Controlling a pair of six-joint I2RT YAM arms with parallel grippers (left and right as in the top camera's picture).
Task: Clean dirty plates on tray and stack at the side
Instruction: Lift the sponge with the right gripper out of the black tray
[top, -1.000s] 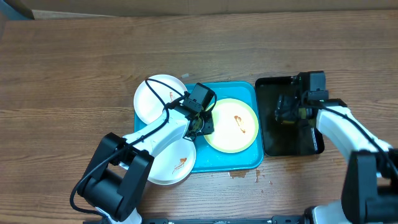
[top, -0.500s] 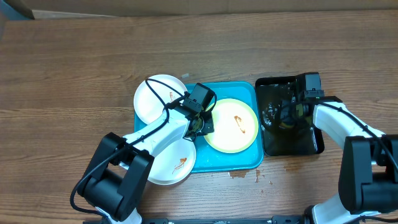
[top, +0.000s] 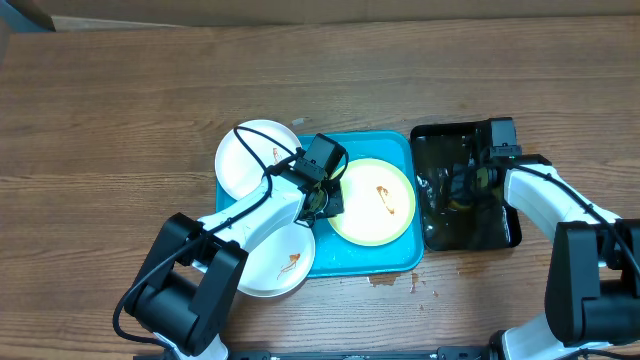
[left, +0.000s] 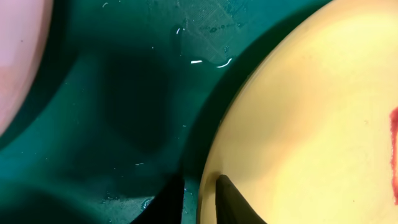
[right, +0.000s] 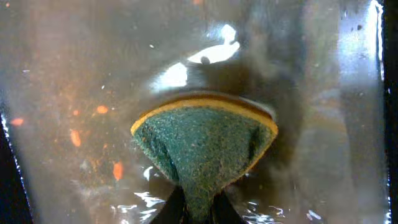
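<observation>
**Sponge taken from the black tray; the plate is held ready on the turquoise tray**

In the last second the right gripper has closed on the sponge, its green side up, in the wet black tray, which lies just beside the right edge of the turquoise tray. The left gripper has not moved: its fingers stand nearly shut across the left rim of the yellow-green plate, in the tray's right half. This plate carries an orange smear. Two white plates, at the far left corner and the near left corner, hang over the tray's edges, also smeared. I judge that wiping can begin now; no plate is stacked yet.
</observation>
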